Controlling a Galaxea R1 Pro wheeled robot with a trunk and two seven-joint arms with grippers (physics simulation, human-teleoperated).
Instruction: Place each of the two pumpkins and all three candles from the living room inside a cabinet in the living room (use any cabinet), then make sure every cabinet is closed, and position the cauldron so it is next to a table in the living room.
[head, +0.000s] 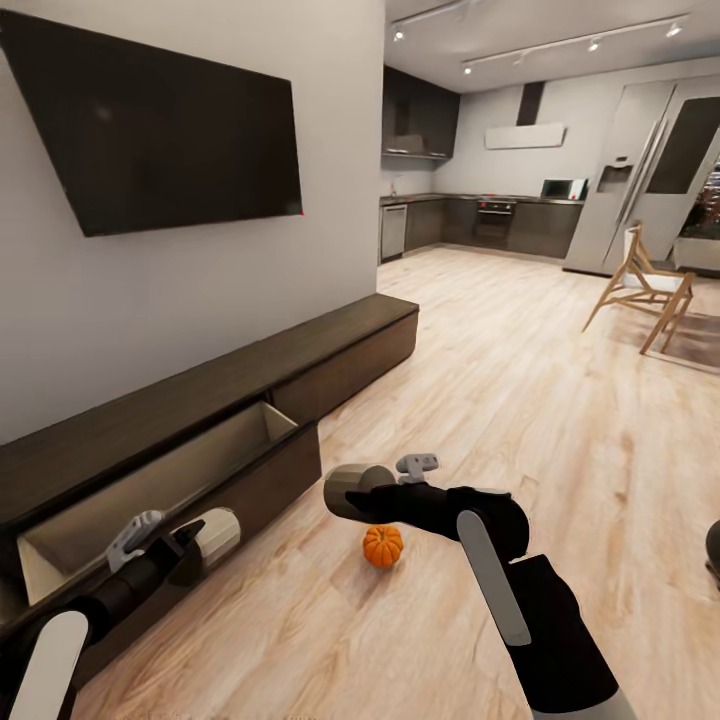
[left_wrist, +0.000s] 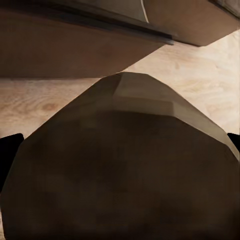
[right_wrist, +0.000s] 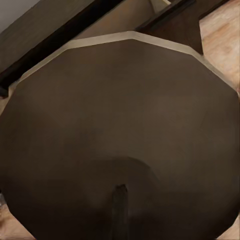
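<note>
Two candles were held, one in your left fingers (head: 196, 548), one in your right fingers (head: 352, 492); either could strike the open cabinet (head: 150, 480) drawer's front edge; pumpkin (head: 382, 545) lay underfoot.

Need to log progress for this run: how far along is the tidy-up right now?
Done: the cabinet drawer is pulled open; nothing visible inside. In hand: the left gripper and the right gripper each hold a candle. Left: stow both, the pumpkin on the floor, then close up.

Open cabinet drawer (head: 150, 475) gapes unobstructed; a pumpkin (head: 382, 545) sits on bare floor (head: 520, 400).
</note>
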